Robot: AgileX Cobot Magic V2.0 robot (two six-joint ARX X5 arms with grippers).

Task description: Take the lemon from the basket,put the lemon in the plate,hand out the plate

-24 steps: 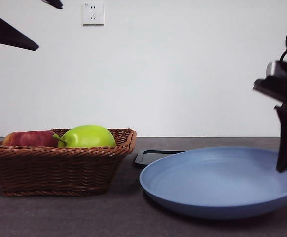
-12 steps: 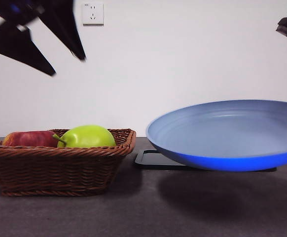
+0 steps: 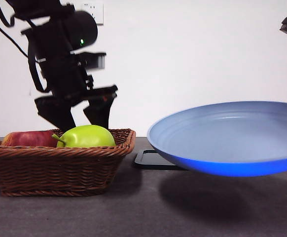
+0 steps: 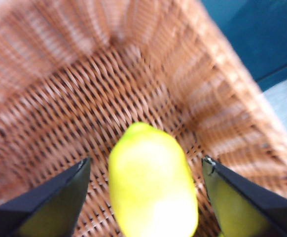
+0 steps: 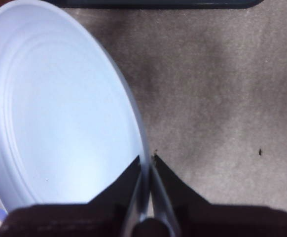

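L gripper [image 4: 146,168] low over basket [image 4: 59,98], jaws wide apart, lemon [image 4: 152,182] btwn them untouched, R gripper [image 5: 147,163] pinching plate [image 5: 59,113] rim, plate off table.

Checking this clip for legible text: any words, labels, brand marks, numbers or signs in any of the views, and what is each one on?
Wall socket: a tiny mark near its top edge, too small and partly hidden by the arm to read.
Wicker basket, light-blue plate, lemon, green fruit, red apple, black tray: no text on any.
Nothing legible in the wrist views.
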